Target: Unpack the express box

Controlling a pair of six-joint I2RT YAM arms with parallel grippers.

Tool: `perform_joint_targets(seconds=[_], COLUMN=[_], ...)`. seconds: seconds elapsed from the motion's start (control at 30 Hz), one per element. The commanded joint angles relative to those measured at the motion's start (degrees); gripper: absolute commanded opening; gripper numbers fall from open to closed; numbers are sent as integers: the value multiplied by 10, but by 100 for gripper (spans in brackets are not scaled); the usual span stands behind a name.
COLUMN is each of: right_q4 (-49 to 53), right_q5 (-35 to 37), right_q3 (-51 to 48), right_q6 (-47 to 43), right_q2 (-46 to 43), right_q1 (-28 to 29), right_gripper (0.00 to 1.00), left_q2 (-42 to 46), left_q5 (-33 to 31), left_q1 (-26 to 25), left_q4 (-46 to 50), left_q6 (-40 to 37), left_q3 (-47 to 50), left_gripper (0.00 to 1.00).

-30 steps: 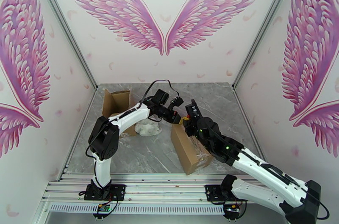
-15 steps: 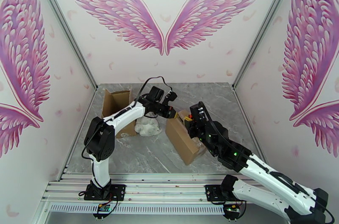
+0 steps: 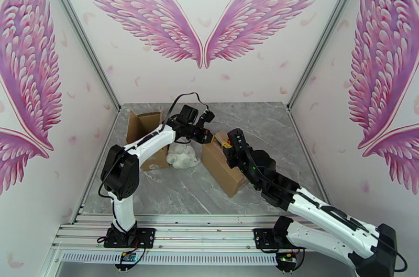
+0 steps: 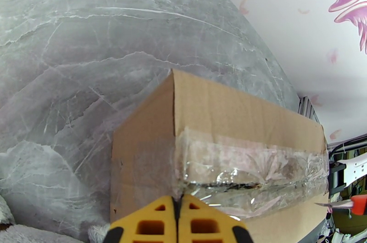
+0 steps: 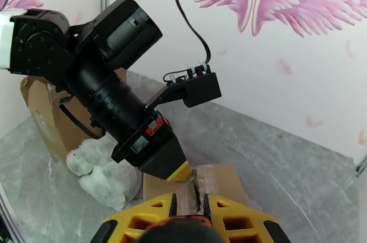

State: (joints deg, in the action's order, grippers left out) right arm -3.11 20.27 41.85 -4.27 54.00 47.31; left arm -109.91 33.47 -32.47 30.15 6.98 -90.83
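Observation:
The express box (image 3: pixel 220 168) is a brown carton sealed with clear tape, lying at an angle mid-table. My left gripper (image 3: pixel 210 138) is shut, its yellow tips pressed on the taped seam at the box's far end. In the left wrist view the shut left gripper (image 4: pixel 178 203) meets the wrinkled tape (image 4: pixel 247 166) on the express box (image 4: pixel 229 106). My right gripper (image 3: pixel 229 146) holds a red-handled knife near the same end. In the right wrist view the right gripper (image 5: pixel 188 202) has its jaws holding the red knife in front of the express box (image 5: pixel 220 179), with the left gripper (image 5: pixel 180 173) right beside it.
An opened cardboard box (image 3: pixel 142 127) stands at the back left, with a white fluffy bundle (image 3: pixel 182 157) lying in front of it. Both appear in the right wrist view: opened box (image 5: pixel 39 101), bundle (image 5: pixel 103 177). Pink-winged walls enclose the marble table (image 3: pixel 173 191).
The express box has slid left and toward the back while turning. Both grippers moved with it, staying at its far end.

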Motion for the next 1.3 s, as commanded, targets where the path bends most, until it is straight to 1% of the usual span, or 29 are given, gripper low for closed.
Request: perform_joint_targets(seconds=[0.0, 0.37, 0.6, 0.8, 1.07, 1.27], right_q4=[-56, -64, -55, -41, 36, 58], right_q5=[-9, -49, -45, -46, -24, -15], right_q3=[-4, 0, -3, -9, -9, -25], right_q6=[-27, -30, -44, -38, -29, -27], right_q2=[13, 53, 71, 81, 56, 16], right_q1=[-12, -37, -38, -38, -39, -39], right_gripper=[1, 1, 1, 1, 1, 1], left_q2=[7, 0, -3, -5, -4, -4], left_q5=[20, 15, 11, 0, -28, -31], left_q1=[-8, -15, -16, -15, 2, 7], left_q4=[24, 27, 28, 24, 11, 14], left_q6=[-20, -22, -22, -16, 8, 6], left_q3=[11, 7, 6, 2, 12, 9], left_gripper=[0, 0, 0, 0, 0, 0])
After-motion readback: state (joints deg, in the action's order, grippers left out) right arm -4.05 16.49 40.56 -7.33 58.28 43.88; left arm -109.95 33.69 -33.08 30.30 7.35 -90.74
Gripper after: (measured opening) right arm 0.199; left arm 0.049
